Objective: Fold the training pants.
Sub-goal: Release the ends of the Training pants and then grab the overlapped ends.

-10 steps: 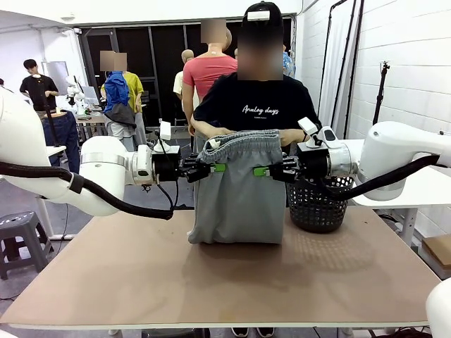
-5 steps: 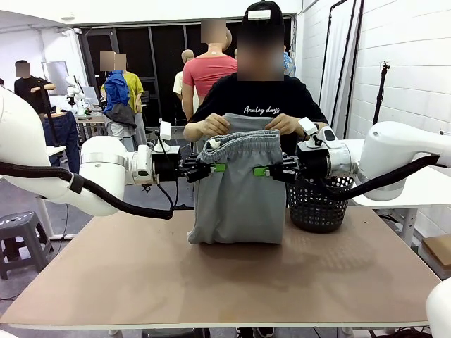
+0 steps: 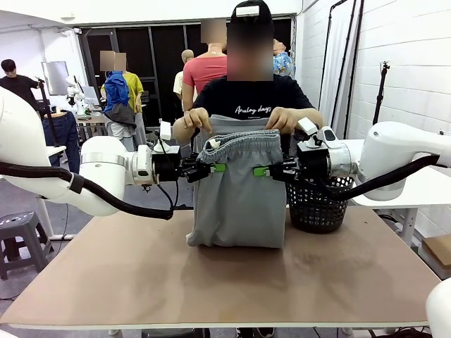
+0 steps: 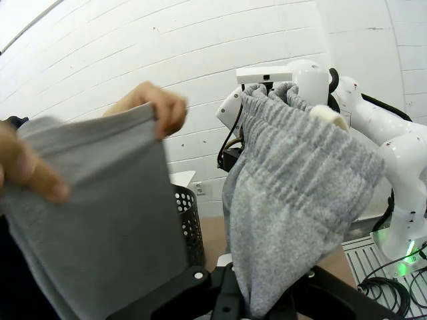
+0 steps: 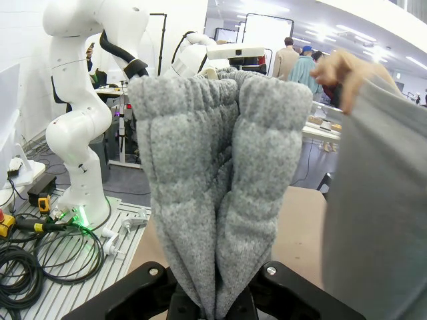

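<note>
The light grey training pants point(image 3: 238, 191) hang doubled over above the table, their fold resting on the tabletop. My left gripper point(image 3: 215, 167) is shut on the left side of the pants just below the gathered waistband point(image 3: 243, 140); my right gripper point(image 3: 262, 170) is shut on the right side at the same height. In the left wrist view the bunched waistband fabric point(image 4: 293, 187) rises from between the fingers; in the right wrist view the pinched fabric point(image 5: 220, 193) does the same. Behind the waistband, the person's hands point(image 3: 195, 121) hold up the other end of the pants point(image 4: 93, 200).
A black mesh basket point(image 3: 320, 204) stands on the table right of the pants, under my right arm. The brown tabletop point(image 3: 211, 282) stretches toward the front edge. The person stands at the far edge; other people are farther back.
The person's hands have lifted the rear end of the pants higher, from behind the waistband to above it. Both of my grippers kept their hold and place.
</note>
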You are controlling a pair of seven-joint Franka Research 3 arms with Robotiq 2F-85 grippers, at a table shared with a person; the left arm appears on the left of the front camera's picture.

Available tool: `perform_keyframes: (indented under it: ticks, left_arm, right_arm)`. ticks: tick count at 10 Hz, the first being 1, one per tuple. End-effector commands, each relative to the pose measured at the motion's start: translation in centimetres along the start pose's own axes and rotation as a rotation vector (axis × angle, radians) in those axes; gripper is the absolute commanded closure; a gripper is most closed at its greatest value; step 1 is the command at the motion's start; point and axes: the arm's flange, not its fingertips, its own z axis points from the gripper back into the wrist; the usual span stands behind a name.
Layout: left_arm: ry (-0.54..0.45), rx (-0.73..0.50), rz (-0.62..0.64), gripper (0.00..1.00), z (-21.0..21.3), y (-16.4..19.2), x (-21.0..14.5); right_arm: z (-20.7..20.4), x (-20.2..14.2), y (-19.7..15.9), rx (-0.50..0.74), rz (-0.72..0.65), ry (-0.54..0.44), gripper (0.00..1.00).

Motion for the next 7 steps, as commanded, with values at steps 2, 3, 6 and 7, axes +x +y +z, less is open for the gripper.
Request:
perform_keyframes:
  ticks: [2, 3, 6, 7]
  left_arm:
    - [0.002, 0.004, 0.001, 1.0, -0.06, 0.01, 0.17]
    - [0.002, 0.004, 0.001, 1.0, -0.06, 0.01, 0.17]
    - [0.002, 0.004, 0.001, 1.0, -0.06, 0.01, 0.17]
    - [0.002, 0.004, 0.001, 1.0, -0.06, 0.01, 0.17]
  right_arm:
    - [-0.12, 0.36, 0.18, 0.007, 0.007, -0.003, 1.0]
    - [-0.12, 0.36, 0.18, 0.007, 0.007, -0.003, 1.0]
    - [-0.12, 0.36, 0.18, 0.007, 0.007, -0.003, 1.0]
    - [-0.12, 0.36, 0.18, 0.007, 0.007, -0.003, 1.0]
